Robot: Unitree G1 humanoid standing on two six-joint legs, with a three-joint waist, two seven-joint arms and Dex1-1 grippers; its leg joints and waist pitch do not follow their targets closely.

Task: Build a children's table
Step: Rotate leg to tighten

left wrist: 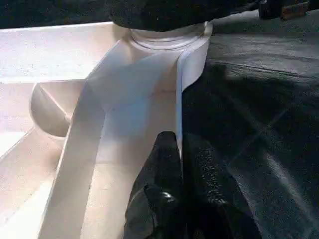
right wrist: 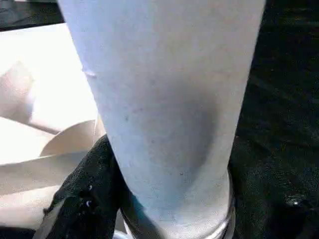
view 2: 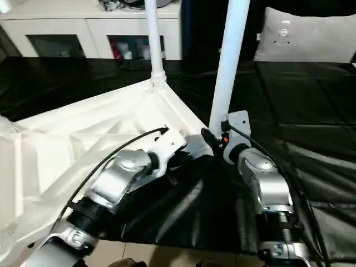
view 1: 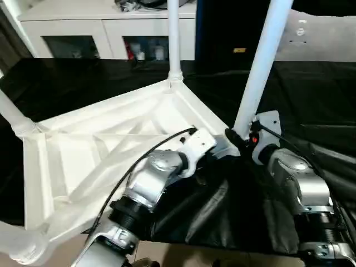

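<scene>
The children's table lies upside down on the black-covered worktable, its ribbed white top (view 1: pixel 100 150) facing up. White legs stand in its far corner (view 1: pixel 173 39), its left corner (view 1: pixel 11 114) and its near right corner (view 1: pixel 261 61). My left gripper (left wrist: pixel 180 144) is shut on the top's rim wall (left wrist: pixel 192 59) just short of the near right socket, one black finger on each side. My right gripper (view 1: pixel 239 139) is closed around the base of the near right leg (right wrist: pixel 164 99), whose tube sits between the black fingers (right wrist: pixel 89 194).
The black cloth (view 1: pixel 317 94) spreads to the right and hangs in folds over the worktable's front edge (view 1: pixel 211 222). A white cabinet (view 1: pixel 105 33) stands behind the worktable. A grey cushion (view 2: pixel 303 36) lies at the back right.
</scene>
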